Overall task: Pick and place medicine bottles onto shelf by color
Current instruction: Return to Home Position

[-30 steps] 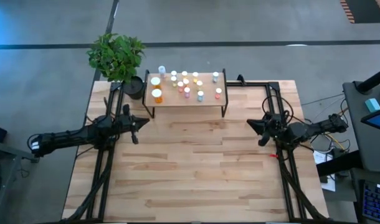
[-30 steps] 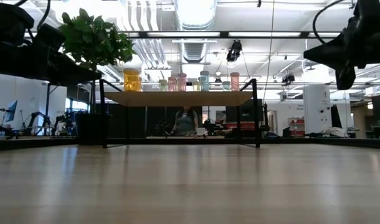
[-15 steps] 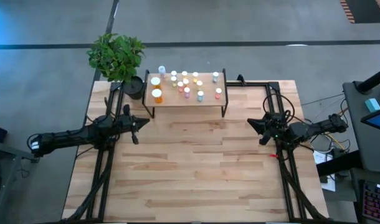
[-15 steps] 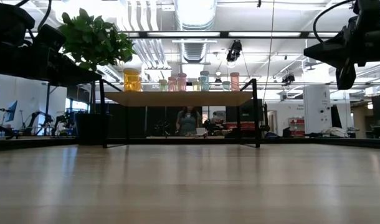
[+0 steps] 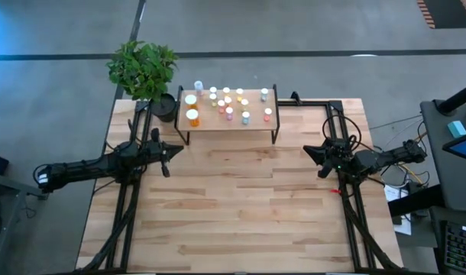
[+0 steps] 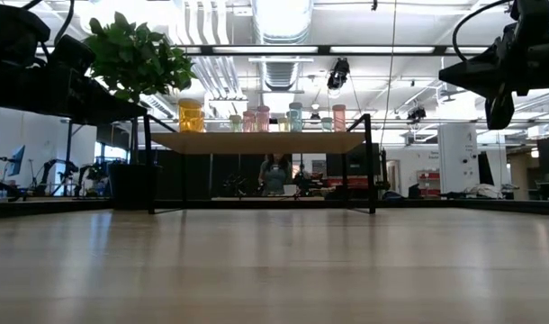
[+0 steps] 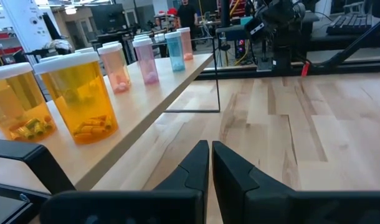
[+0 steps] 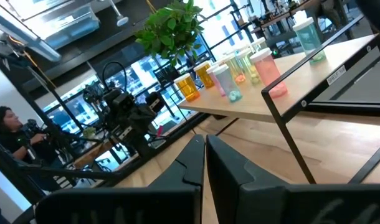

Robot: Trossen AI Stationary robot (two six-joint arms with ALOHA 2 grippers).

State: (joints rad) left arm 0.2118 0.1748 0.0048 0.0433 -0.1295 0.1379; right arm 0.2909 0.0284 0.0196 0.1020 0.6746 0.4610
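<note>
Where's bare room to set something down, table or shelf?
The tabletop is bare in front of the shelf, between the left gripper and right gripper, both at the sides. On the shelf only the front strip is free. Medicine bottles crowd the middle and back, large orange bottles the left end.

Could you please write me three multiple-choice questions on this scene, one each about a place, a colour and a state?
1. Where do the medicine bottles stand?
A) in a basket
B) on the shelf
C) in a drawer

2. What colour are the two largest bottles?
A) teal
B) pink
C) orange

3. How is the left gripper?
A) shut on a bottle
B) wide open
C) shut and empty

Answers:
1 B: the high view shows every bottle on the raised board.
2 C: the left wrist view shows their orange bodies.
3 C: its fingers meet with nothing between them.
</note>
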